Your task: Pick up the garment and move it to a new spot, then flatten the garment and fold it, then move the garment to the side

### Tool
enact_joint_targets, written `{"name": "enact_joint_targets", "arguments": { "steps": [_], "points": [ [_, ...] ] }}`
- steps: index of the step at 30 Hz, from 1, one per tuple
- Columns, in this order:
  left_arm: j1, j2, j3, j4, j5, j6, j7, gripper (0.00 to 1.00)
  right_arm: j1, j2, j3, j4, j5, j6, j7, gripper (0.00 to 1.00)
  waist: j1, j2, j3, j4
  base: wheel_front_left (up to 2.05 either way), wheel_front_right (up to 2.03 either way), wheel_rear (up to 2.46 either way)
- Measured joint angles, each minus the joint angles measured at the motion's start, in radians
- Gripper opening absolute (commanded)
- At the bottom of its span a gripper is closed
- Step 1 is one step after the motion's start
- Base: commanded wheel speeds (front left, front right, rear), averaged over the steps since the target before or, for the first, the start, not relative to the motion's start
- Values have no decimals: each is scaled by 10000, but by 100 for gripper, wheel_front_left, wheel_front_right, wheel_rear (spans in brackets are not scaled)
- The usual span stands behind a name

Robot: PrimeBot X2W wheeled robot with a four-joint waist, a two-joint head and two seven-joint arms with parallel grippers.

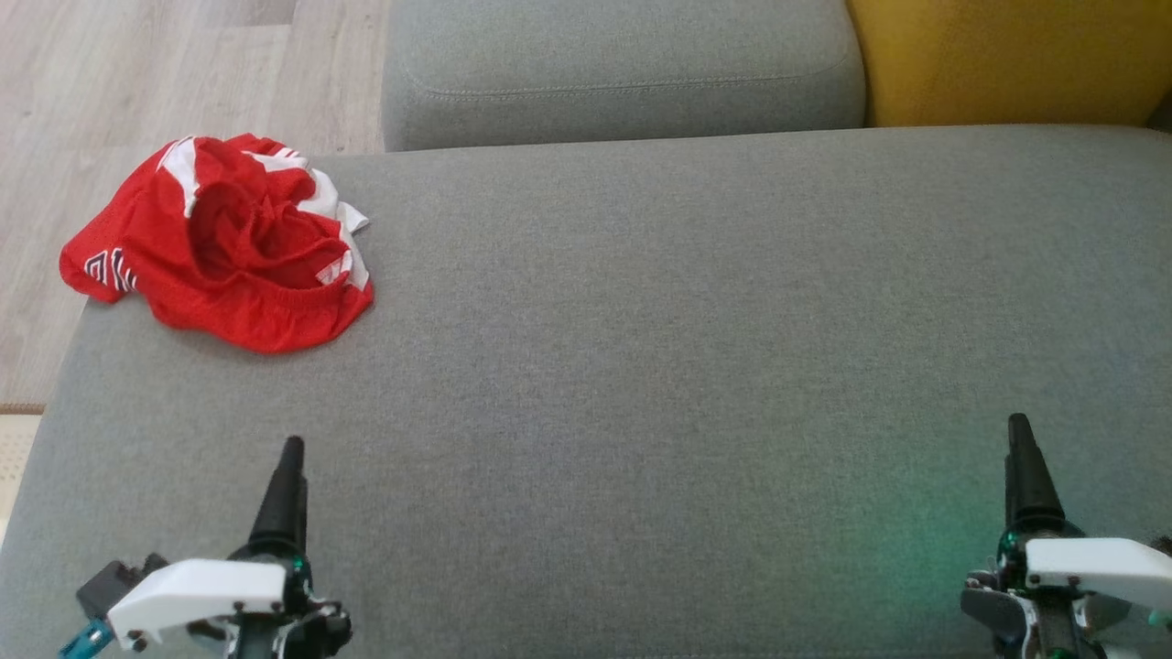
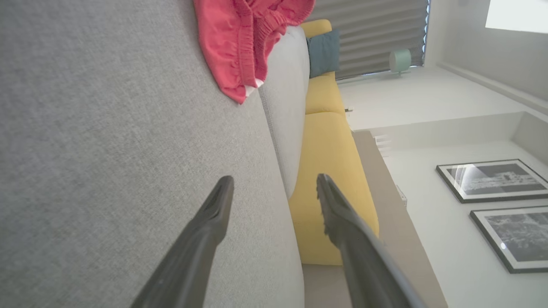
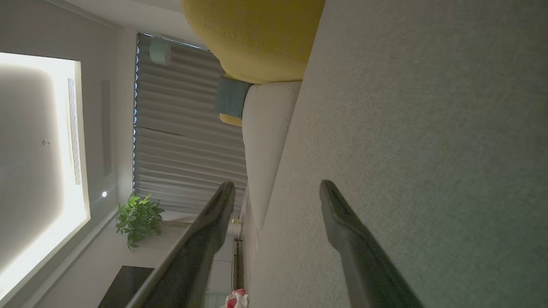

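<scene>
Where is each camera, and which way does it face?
Head: on the robot's head, facing down at the grey sofa seat and red garment; left gripper and right gripper below.
Left wrist: along the seat toward the garment; own fingers spread.
Right wrist: along the seat toward curtains; own fingers spread.
Head and left wrist both show the garment.

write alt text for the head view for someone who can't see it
A crumpled red and white garment lies at the far left corner of a grey sofa seat. The left gripper and right gripper point up from below, empty.

Left wrist view's top edge crops the garment [image 2: 239, 47]; print [image 1: 110, 272] perhaps numerals.
</scene>
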Motion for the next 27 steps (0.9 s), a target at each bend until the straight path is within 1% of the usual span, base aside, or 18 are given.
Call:
{"name": "enact_joint_targets", "arguments": {
  "steps": [13,27],
  "points": [
    [2,8,-428,-405,2207,261,-347,100,140,0,395,-456,-1977,0,-399,100,0,0,-100,-17,0,0,0],
    [26,17,-731,-654,4454,525,-723,100,158,-2,825,-642,-4025,0,-780,100,0,0,-205,-43,0,0,0]
  ]
}}
